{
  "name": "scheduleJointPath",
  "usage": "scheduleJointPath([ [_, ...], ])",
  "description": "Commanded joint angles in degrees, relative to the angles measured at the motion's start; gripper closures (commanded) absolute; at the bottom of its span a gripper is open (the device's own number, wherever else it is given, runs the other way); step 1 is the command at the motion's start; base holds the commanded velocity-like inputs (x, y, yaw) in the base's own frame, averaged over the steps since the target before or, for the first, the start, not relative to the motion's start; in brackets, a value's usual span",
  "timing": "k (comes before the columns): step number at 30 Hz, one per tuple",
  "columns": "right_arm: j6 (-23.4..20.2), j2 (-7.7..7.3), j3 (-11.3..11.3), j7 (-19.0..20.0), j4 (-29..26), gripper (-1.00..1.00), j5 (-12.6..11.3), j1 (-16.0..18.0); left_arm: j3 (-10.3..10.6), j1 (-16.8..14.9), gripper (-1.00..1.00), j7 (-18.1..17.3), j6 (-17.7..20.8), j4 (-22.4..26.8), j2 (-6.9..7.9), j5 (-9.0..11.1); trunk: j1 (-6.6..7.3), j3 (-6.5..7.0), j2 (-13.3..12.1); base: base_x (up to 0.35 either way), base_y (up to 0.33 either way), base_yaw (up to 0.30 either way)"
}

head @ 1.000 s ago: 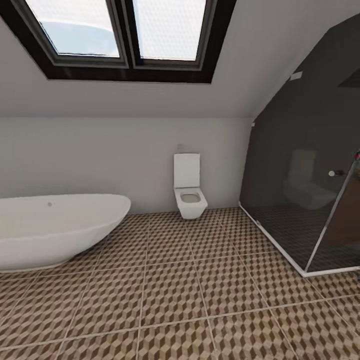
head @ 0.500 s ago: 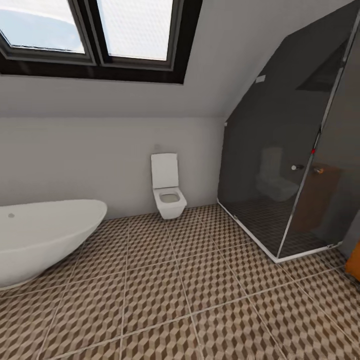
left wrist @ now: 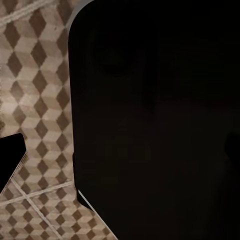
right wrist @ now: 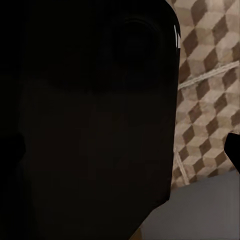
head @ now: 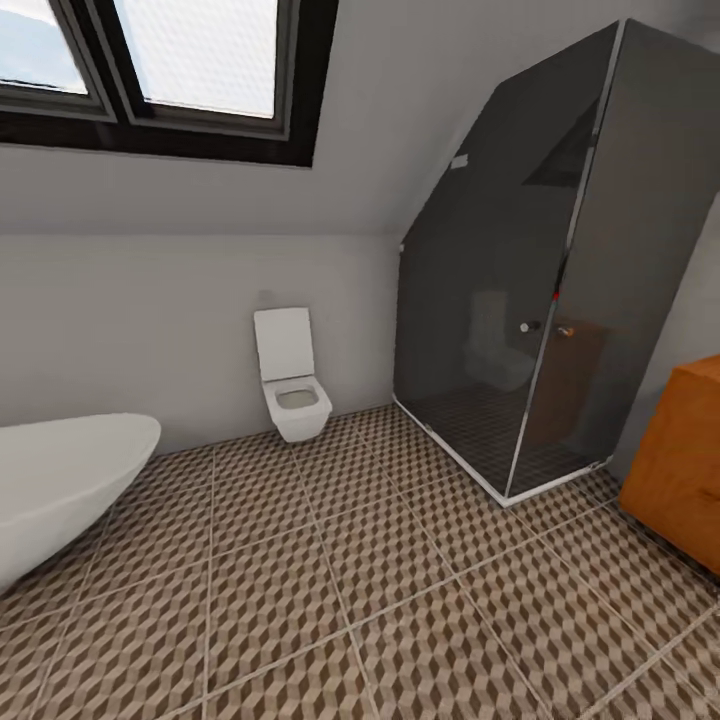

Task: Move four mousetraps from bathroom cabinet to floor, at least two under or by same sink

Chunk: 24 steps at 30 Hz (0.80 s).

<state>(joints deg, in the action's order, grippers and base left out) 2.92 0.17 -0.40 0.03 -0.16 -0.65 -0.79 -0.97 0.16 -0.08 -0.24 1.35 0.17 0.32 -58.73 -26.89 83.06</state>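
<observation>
The bathroom floor [head: 330, 590] of brown, tan and cream cube-pattern tiles spreads across the head view. One orange-brown corner of the cabinet [head: 685, 470] stands at the right edge, its drawers not visible. The mousetraps and the bathroom sink are out of view. In the left wrist view my left gripper [left wrist: 120, 150] hangs over the floor tiles [left wrist: 40, 110], one dark fingertip [left wrist: 10, 155] far out at the edge, jaws wide apart. My right gripper [right wrist: 122, 147] is likewise spread, with a fingertip [right wrist: 233, 150] over the tiles [right wrist: 205, 100]. A dark part of the robot fills the space between both pairs of fingers.
A dark glass shower enclosure [head: 520, 280] stands at the back right, just left of the cabinet. A white toilet [head: 290, 380] hangs on the back wall and the end of an oval white bathtub [head: 60, 480] sits at the left. A skylight [head: 170, 70] is overhead.
The whole head view has swung to the right: bathtub, toilet and shower have slid left in the picture, and the cabinet's corner has come into view at the right edge.
</observation>
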Motion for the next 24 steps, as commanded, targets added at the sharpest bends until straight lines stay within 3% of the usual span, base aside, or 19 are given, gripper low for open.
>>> scheduleJointPath([
  [1, 0.17, 0.01, -0.04, 0.01, -0.01, -1.0, -0.09, 0.0, -0.09, 0.02, -1.0, -0.01, -0.03, 0.06, 0.0, 0.03, 0.0, -0.04, 0.02, 0.0, 0.0, -0.297],
  [24, 0.16, 0.01, -0.04, 0.06, -0.01, -1.0, -0.07, 0.0, -0.09, 0.02, -1.0, -0.01, -0.03, 0.06, 0.0, 0.03, 0.0, -0.04, 0.02, 0.0, 0.0, -0.297],
])
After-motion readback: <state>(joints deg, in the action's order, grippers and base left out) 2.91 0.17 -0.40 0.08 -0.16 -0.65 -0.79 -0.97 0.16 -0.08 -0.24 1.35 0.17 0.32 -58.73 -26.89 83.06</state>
